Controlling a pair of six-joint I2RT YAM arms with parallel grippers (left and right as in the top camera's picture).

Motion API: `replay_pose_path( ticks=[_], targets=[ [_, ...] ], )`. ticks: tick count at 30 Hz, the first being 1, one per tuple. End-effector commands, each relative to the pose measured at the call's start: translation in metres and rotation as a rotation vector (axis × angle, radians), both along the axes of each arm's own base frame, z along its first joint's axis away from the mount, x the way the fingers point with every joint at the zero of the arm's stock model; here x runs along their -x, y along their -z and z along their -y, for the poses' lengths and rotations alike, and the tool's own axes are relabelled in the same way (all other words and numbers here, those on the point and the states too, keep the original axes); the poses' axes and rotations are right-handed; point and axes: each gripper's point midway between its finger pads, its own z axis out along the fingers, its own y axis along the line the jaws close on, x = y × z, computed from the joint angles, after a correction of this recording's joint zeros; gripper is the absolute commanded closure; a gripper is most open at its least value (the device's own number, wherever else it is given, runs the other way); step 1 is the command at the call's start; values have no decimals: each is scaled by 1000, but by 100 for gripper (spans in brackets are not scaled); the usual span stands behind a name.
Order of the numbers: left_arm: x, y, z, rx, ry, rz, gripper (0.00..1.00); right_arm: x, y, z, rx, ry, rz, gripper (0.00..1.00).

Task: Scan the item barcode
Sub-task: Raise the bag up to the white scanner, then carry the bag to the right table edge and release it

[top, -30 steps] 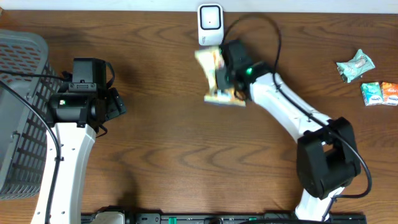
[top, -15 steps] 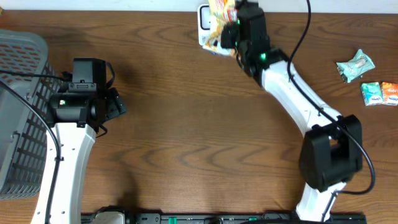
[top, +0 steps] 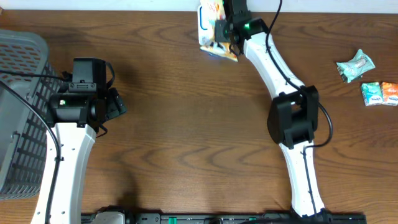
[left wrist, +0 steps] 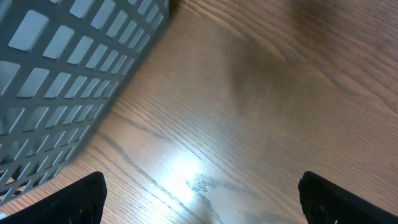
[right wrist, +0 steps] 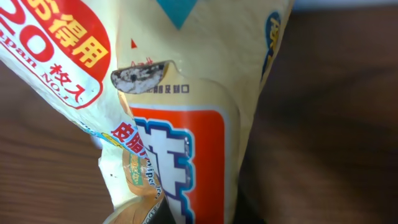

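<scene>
Packet (top: 219,51) at the far edge of the counter (top: 186,137), held up off the wood by the right hand (top: 222,32), whose fingers are clamped tight on it. It sits right against the white scanner (top: 202,28) that stands at the back of the counter, overlapping it from above.

At far left, a grey slatted basket (top: 25,43) sits on the corner of the counter. Just to its right the left hand (top: 114,104) hangs over bare wood with its jaws spread wide and nothing between them. Its wrist view shows the two dark fingertips (left wrist: 68,199) far apart at the lower corners, the wall of the basket to the upper left and a patch of glare on the boards.

At centre top, the right arm reaches from the near edge up to the scanner. Its wrist view is filled by the cream packet with its orange panel, blue lettering and a red-ringed Japanese label reading "20", the plastic creased and buckled. No barcode can be made out.

At far right, well apart from the arms, lie a green-wrapped item (top: 356,66) and, just below it, a teal sachet (top: 372,93) beside an orange sachet (top: 390,92).
</scene>
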Motion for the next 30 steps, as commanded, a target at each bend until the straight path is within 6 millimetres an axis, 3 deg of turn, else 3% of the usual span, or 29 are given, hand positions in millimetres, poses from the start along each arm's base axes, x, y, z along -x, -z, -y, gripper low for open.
replay_pose_path(
  ticks=[1,11,15,18,19,21,22,23,25,30],
  targets=[
    [1,-1,-4,-21,-6,-3,2,-11,-35,2,-5,-1,82,99],
    [1,-1,-4,-21,-6,-3,2,-10,-37,10,1,12,71,99],
    [1,-2,-4,-21,-6,-3,2,-8,-63,27,0,39,93,99],
    [1,-1,-4,-21,-6,-3,3,-4,-98,78,44,140,112,99],
    [1,-1,-4,-21,-6,-3,3,1,-108,104,73,191,105,99],
    [1,-1,-4,-21,-6,-3,2,10,-115,140,120,263,81,99],
    [1,-1,-4,-21,-6,-3,2,19,-118,172,163,326,50,99],
    [1,-1,-4,-21,-6,-3,2,25,-117,190,189,361,29,99],
    [1,-1,-4,-21,-6,-3,2,54,-107,259,292,493,-88,99],
    [1,-1,-4,-21,-6,-3,2,107,-91,357,353,684,-270,98]
  ],
)
